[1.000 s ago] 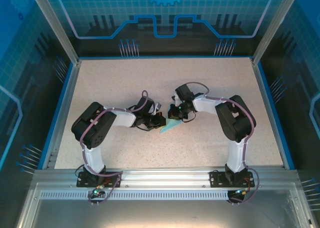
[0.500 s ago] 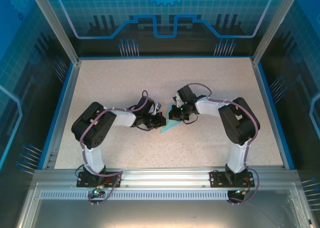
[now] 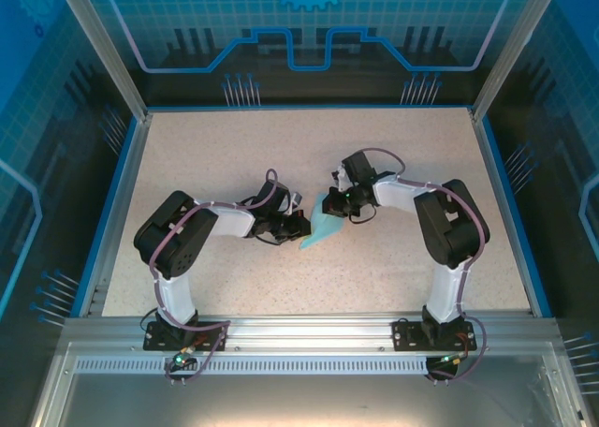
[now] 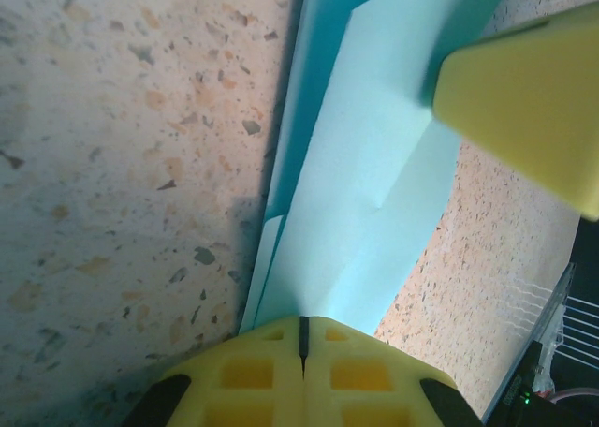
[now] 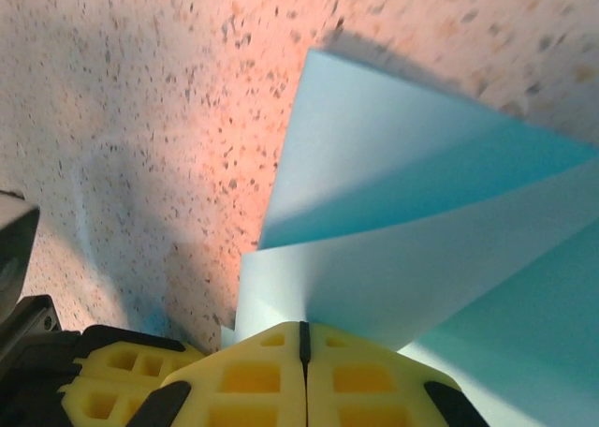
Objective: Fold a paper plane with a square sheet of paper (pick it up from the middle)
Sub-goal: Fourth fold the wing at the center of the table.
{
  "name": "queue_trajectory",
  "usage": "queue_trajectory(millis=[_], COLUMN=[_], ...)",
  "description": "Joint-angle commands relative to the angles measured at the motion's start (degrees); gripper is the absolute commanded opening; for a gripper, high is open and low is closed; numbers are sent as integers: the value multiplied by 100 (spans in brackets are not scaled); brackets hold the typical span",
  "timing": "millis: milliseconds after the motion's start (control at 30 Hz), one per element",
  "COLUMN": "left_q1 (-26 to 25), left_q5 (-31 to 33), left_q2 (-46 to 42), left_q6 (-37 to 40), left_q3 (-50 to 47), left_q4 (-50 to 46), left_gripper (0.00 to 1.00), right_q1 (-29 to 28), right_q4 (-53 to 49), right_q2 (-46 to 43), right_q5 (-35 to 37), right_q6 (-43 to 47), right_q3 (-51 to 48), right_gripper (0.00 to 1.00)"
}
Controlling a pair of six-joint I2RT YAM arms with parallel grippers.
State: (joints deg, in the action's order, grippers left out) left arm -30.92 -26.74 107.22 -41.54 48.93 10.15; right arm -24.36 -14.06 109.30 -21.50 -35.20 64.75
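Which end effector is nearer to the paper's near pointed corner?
Left. The left end effector grips the paper beside that corner; the right end effector grips its far end.

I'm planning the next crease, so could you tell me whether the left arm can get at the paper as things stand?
Very likely yes: the left gripper is shut on one edge of the paper, and the right gripper grips it farther along, out of the way.

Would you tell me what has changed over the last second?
The right gripper, shut on the paper, drew its flap rightward and slightly toward the far side, spreading the fold wider. The left gripper stayed shut on the paper's left end, unmoved.
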Motion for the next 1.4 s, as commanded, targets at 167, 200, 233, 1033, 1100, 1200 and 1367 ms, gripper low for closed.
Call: queue_trajectory(millis=[167, 200, 233, 1033, 1100, 1200, 1367], left_q1=[-75, -73, -76, -86, -83, -88, -85], left_q5=[459, 459, 460, 612, 685, 764, 786], left_q2=[352, 352, 345, 317, 308, 300, 300], left_q6=[181, 183, 187, 46, -11, -107, -182], left_q3=[-124, -123, -128, -135, -163, -194, -250], left_q4=[-926, -922, -931, -982, -991, -974, -940], left_gripper=[0, 0, 0, 0, 0, 0, 0], right_q1=[162, 179, 193, -240, -250, -238, -152], right_q4=[44, 61, 79, 44, 49, -20, -105], right_q2=[299, 342, 396, -101, -6, 174, 514], right_q5=[-144, -144, -127, -575, -592, -608, -690], right_q6=[211, 215, 222, 290, 341, 472, 744], right_q3=[99, 91, 95, -150, -135, -44, 156], right_gripper=[6, 6, 6, 7, 7, 7, 6])
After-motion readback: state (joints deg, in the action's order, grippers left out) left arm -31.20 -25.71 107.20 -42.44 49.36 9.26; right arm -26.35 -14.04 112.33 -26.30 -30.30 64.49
